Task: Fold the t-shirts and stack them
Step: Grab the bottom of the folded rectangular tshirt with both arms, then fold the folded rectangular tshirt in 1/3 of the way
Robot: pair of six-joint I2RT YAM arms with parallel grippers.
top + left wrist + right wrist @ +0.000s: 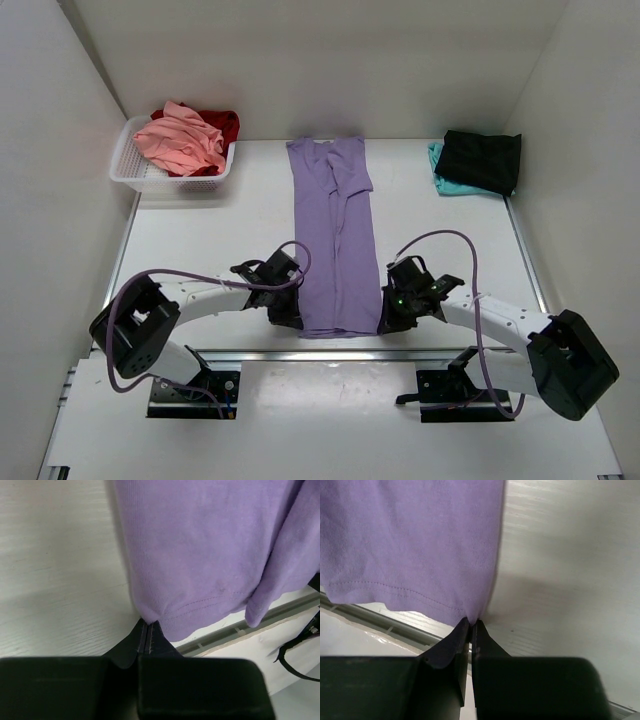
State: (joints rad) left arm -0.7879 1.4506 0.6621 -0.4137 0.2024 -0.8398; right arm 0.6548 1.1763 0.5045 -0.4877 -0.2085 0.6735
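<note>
1. The soft lavender-purple t-shirt point(335, 230) of fine ribbed knit lies on the pale, faintly wood-grained surface point(200, 250). It is folded lengthwise into a long narrow strip. The strip runs straight away from both grippers, with its collar end farthest from them. Shallow creases run along its length.
2. The left gripper point(148, 625) has matte black, wedge-shaped fingers. They are pressed together on the near-left corner of the shirt's hem. The cloth puckers into a small bunch right at the tips.
3. The right gripper point(471, 623) has the same black wedge fingers. They are closed to a hairline slit and clamped on the near-right corner of the hem. The shirt's right edge rises straight up from the tips.
4. The hem stretches between the two grippers and carries one neat line of stitching. Just right of the left gripper, a second layer of cloth shows as a rounded flap.
5. The grey metal rail point(330, 350) at the surface's near edge runs just behind the hem, on the grippers' side.
6. Well beyond the left gripper and off to its left stands a white plastic mesh basket point(125, 172). A crumpled salmon-pink t-shirt point(180, 142) lies in it on top of a red t-shirt point(226, 124).
7. Well beyond the right gripper and to its right, a folded black t-shirt point(482, 160) rests on a teal t-shirt point(444, 184). Only an edge of the teal one shows.
</note>
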